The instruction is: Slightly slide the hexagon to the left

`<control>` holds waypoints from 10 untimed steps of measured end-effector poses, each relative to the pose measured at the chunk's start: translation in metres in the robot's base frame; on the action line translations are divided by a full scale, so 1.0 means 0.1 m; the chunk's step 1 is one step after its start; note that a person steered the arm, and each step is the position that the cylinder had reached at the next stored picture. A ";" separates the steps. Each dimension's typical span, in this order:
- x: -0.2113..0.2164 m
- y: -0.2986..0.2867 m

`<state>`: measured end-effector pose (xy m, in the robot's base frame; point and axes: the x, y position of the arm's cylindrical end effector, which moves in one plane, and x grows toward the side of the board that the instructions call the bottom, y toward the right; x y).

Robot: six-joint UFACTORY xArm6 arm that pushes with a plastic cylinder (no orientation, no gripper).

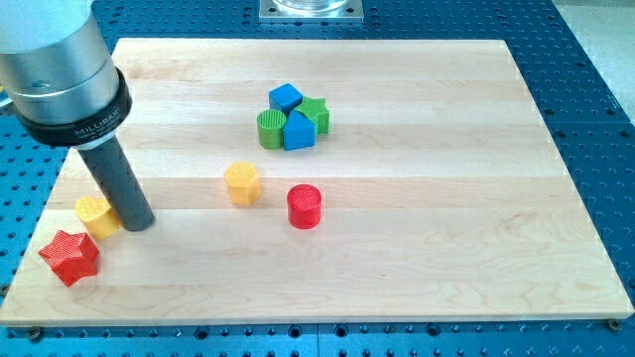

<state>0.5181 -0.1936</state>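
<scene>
**Board contents, single camera view**

Item 1. Wooden board [417, 198]: pale, light-grained, lying on a blue perforated table [595, 89]. A metal mount plate [311, 9] shows at the view's top edge.

Item 2. Yellow hexagon [242, 183]: the task's block. It stands left of the board's centre, alone, apart from every other block. The red cylinder is its nearest neighbour, to the view's right and slightly lower.

Item 3. Red cylinder [305, 206]: upright, near the hexagon but not touching it.

Item 4. Cluster toward the view's top centre, blocks packed together: a blue cube [286, 97] at the top, a green star [317, 114] at the right, a green cylinder [271, 129] at the left, and a second blue block [300, 131] at the front, its shape not clear.

Item 5. Yellow block [96, 215]: at the board's left, shape uncertain, partly hidden behind the rod and seemingly touching it.

Item 6. Red star [69, 257]: at the lower left corner of the board, just below the yellow block.

Item 7. My tip [140, 224]: the lower end of a dark rod hanging from a silver and black housing [58, 69]. The tool is a plain rod with nothing to open or close, and it holds nothing. The tip stands on the board against the right side of the yellow block, well to the left of the yellow hexagon.
</scene>
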 end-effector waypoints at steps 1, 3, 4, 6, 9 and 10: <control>-0.01 0.00; 0.01 1.19; -0.30 1.64; -0.66 1.00; -0.31 1.30; -0.29 0.97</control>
<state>0.4894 -0.0971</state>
